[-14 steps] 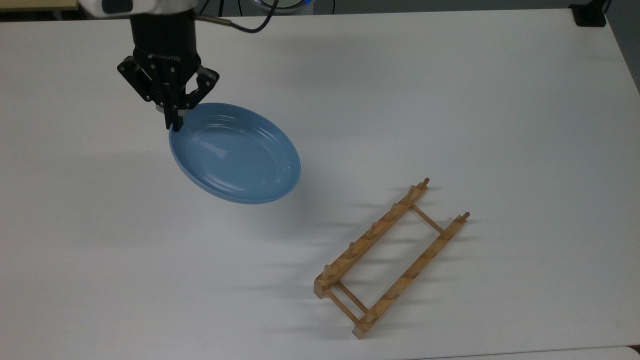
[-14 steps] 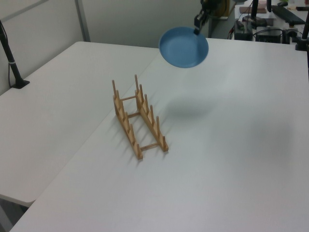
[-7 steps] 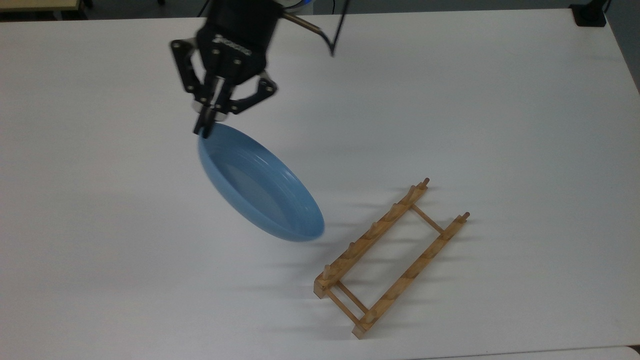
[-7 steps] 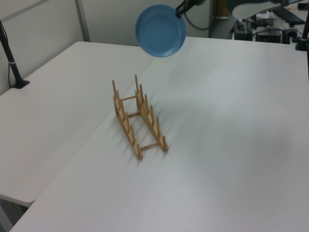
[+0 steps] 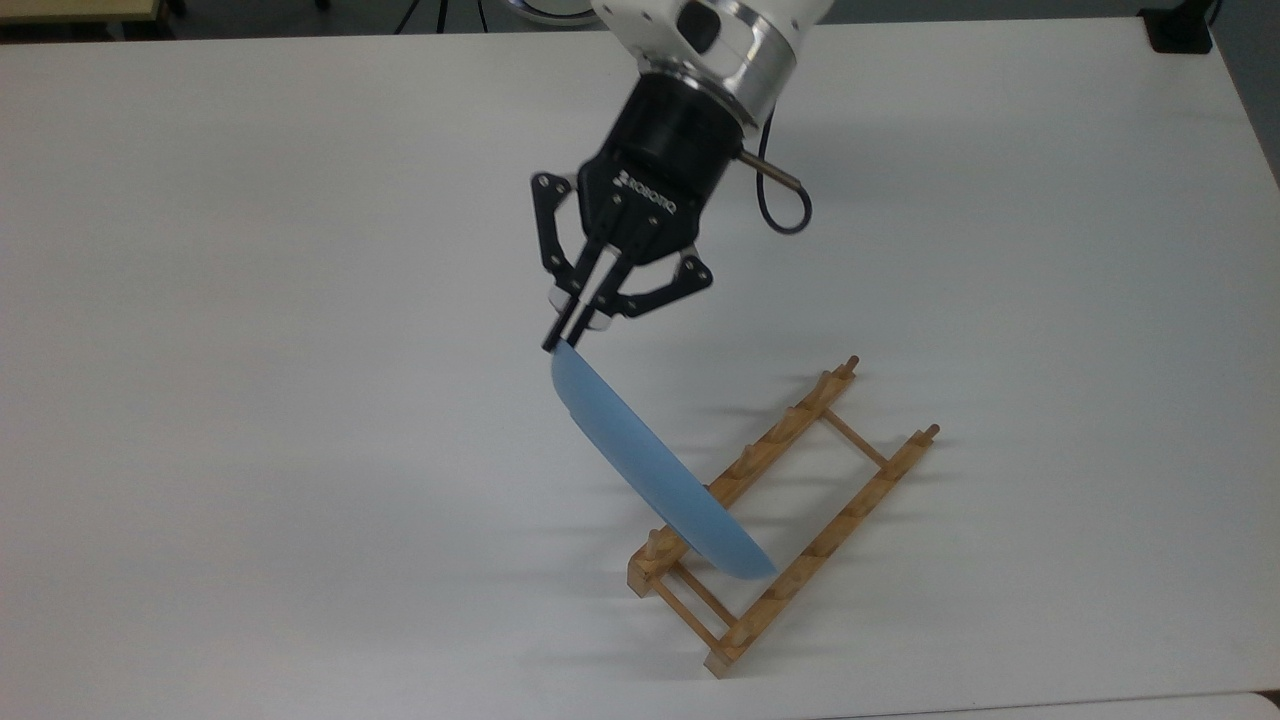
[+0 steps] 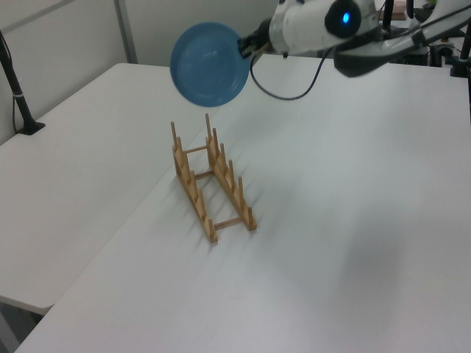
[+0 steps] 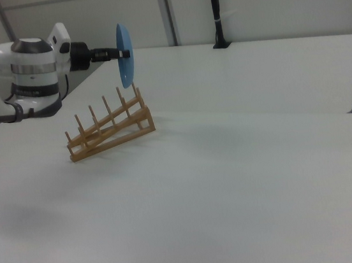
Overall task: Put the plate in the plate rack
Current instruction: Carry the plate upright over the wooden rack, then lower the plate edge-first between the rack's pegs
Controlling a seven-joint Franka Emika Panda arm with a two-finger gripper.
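Observation:
The light-blue plate (image 5: 650, 465) hangs upright in the air, seen edge-on in the top view and as a full disc (image 6: 208, 65) in the left view. My gripper (image 5: 560, 342) is shut on the plate's side rim, with the arm reaching in from the top view's upper edge. The wooden plate rack (image 5: 868, 490) lies on the white table, empty. In the left view the plate is just above the pegs at the far end of the rack (image 6: 213, 176). In the right view the plate (image 7: 125, 54) is over the right end of the rack (image 7: 108, 130), apart from it.
A black pole on a clamp base (image 5: 1180, 30) stands at the far edge of a second table, seen in the left view (image 6: 18, 95) and the right view (image 7: 216, 11). The white table (image 5: 300, 450) stretches wide around the rack; its front edge runs close below the rack in the top view.
The gripper carried the plate from the top view's upper left toward the rack. The plate turned from nearly face-up to upright and edge-on, and now hangs over the rack.

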